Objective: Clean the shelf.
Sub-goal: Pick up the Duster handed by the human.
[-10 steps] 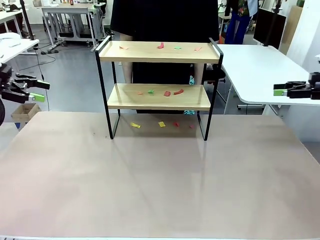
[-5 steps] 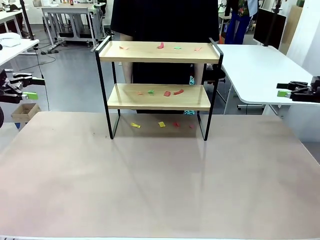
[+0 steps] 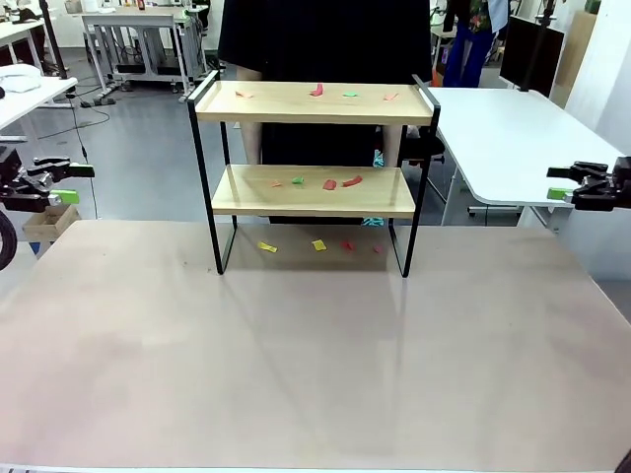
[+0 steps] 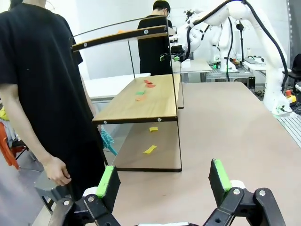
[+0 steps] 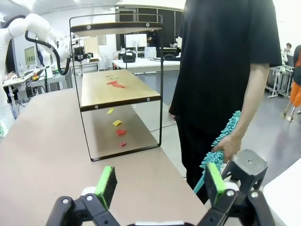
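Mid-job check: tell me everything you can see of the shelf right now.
The shelf is a small two-tier rack: two light wooden boards in a thin black metal frame with raised side rails. It stands upright on the far middle of the table. Small coloured scraps lie on both boards and on the table beneath. Nothing else touches it.

We count one shelf [image 3: 314, 103], twelve scraps [image 3: 329, 184], four on each board and four on the bench [image 3: 315, 374], and one duster [image 5: 225, 134].
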You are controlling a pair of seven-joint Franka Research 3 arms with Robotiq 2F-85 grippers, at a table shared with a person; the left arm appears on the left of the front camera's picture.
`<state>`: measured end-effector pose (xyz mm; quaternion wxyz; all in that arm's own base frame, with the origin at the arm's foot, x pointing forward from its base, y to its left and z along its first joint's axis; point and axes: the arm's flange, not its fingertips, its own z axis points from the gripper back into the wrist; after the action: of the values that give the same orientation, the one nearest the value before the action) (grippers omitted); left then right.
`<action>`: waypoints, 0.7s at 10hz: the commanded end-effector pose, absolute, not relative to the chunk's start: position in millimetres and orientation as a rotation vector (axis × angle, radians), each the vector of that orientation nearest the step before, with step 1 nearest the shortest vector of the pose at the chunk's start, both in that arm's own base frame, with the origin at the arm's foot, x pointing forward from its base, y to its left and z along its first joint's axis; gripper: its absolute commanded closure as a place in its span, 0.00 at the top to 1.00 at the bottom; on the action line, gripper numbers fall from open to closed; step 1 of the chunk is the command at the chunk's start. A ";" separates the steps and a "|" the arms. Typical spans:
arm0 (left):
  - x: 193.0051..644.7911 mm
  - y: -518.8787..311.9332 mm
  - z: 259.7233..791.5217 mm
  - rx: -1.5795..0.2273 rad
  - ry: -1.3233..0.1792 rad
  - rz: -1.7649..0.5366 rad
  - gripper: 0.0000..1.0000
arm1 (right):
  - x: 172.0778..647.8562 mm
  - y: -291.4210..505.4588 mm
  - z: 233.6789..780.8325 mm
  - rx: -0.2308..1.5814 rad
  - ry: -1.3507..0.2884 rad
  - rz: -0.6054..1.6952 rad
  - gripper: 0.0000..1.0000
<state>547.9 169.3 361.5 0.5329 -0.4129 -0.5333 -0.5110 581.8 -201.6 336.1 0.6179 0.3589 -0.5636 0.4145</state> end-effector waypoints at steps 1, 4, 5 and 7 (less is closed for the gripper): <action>555.3 167.0 364.3 -0.963 -1.278 -1.175 1.00 | 584.6 -204.3 333.2 0.811 -1.330 1.005 1.00; 554.1 164.6 361.8 -0.942 -1.268 -1.147 1.00 | 583.9 -206.1 332.8 0.798 -1.346 1.015 1.00; 552.5 165.7 365.3 -0.963 -1.275 -1.123 1.00 | 583.4 -205.5 334.7 0.796 -1.350 1.015 1.00; 551.8 168.4 370.4 -0.984 -1.278 -1.111 1.00 | 583.9 -205.4 340.1 0.786 -1.362 1.006 1.00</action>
<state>553.9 171.8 362.8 0.5591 -0.4096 -0.5322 -0.4861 582.5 -206.1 333.7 0.6086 0.3454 -0.5727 0.4269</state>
